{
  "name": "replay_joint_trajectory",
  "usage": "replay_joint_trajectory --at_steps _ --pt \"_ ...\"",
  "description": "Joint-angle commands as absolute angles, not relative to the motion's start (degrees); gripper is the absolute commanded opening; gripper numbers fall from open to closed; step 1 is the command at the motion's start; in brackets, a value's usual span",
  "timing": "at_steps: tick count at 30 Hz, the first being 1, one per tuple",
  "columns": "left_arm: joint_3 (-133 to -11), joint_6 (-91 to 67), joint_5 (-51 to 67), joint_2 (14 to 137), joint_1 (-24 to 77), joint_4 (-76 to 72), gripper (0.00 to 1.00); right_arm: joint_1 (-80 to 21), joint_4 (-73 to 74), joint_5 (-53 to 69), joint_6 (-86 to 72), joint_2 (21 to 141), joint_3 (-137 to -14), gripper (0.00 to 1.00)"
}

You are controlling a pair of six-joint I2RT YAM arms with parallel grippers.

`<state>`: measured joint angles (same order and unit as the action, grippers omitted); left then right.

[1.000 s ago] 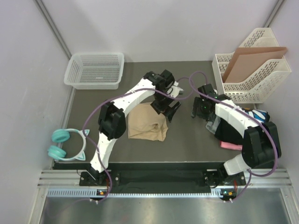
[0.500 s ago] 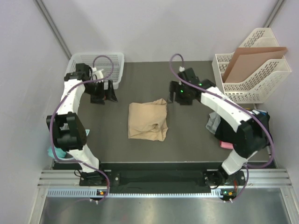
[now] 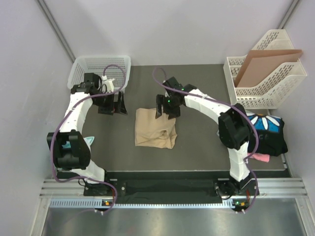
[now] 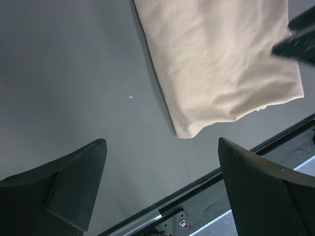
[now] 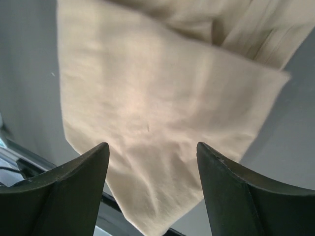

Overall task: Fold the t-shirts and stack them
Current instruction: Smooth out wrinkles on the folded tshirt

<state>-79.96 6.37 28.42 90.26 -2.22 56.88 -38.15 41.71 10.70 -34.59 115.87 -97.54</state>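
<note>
Tan t-shirt [image 3: 155,129]: lying folded, centred on the counter [image 3: 197,147]. Black daisy t-shirt [image 3: 269,129]: bunching at the right edge, partly hiding behind the right arm [image 3: 234,129], mostly burying a pink t-shirt [image 3: 261,158]. Right pincer [image 3: 166,110]: hovering spread, empty, over tan cloth. Left pincer [image 3: 112,106]: gaping, empty, over dark counter.

You've got three shirts showing: one tan shirt [image 3: 155,129], one black shirt [image 3: 269,138], one pink shirt [image 3: 260,157]. Count two arms, left arm [image 3: 78,105] and right arm [image 3: 209,104], one basket [image 3: 101,73], one rack [image 3: 269,38], one cardboard sheet [image 3: 266,64], one table [image 3: 197,147]
</note>
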Motion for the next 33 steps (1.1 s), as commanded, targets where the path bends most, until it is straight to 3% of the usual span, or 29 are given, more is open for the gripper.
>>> replay_joint_trajectory --at_steps 1,15,22,28,33 --pt "-79.0 6.8 27.3 89.1 -2.3 53.7 0.99 -41.3 39.6 13.3 -35.2 111.2 -91.9 0.72" --pt "-78.1 7.8 25.0 88.4 -2.3 53.0 0.99 -42.5 39.3 5.9 -34.9 99.9 -74.5 0.72" --pt "-78.9 8.4 24.0 87.1 -2.3 53.4 0.99 -43.0 45.0 2.0 -33.9 102.9 -86.8 0.71" --pt "-79.6 9.0 23.1 86.4 -2.3 53.7 0.99 -44.8 44.8 12.4 -36.0 109.2 -101.3 0.72" --pt "-78.9 9.9 21.9 85.6 -2.3 54.2 0.99 -44.9 33.2 28.4 -40.8 113.5 -95.3 0.72"
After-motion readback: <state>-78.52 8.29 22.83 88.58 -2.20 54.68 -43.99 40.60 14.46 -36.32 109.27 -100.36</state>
